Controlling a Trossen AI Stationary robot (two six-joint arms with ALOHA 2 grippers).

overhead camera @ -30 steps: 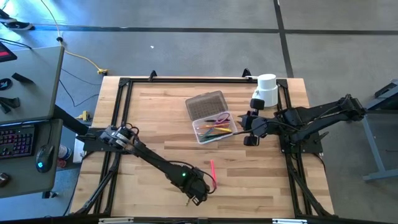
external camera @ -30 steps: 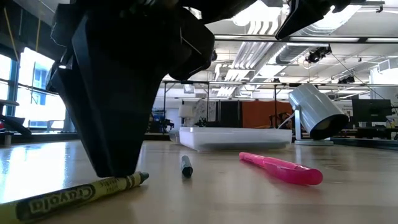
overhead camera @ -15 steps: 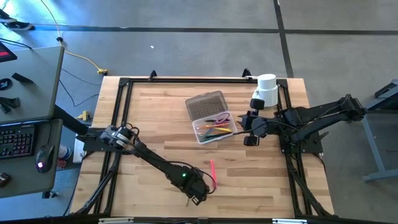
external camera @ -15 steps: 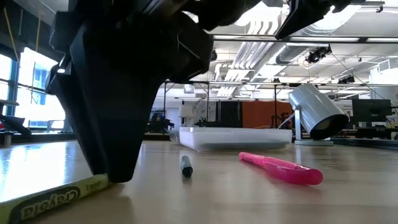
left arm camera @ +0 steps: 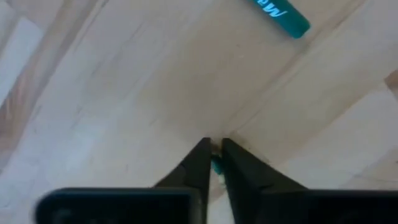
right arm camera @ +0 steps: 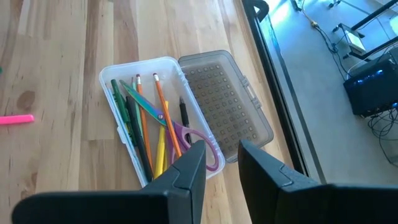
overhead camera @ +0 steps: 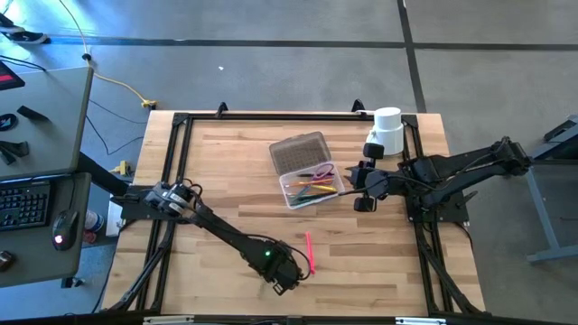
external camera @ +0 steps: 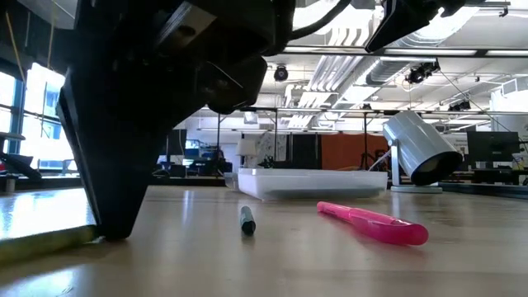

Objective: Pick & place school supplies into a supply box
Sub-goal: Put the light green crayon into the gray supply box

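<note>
Crayon [external camera: 45, 241] flat under left end effector [overhead camera: 284, 284]

Almost no words are showing that can be read. In the left wrist view, a teal marker [left arm camera: 280, 14] is lying on the desk [left arm camera: 124, 93], and white letters are running along its side, but the edge is cutting them off, so they are not spelling a clear word. Nothing else is showing any words, numbers or signs.
</note>
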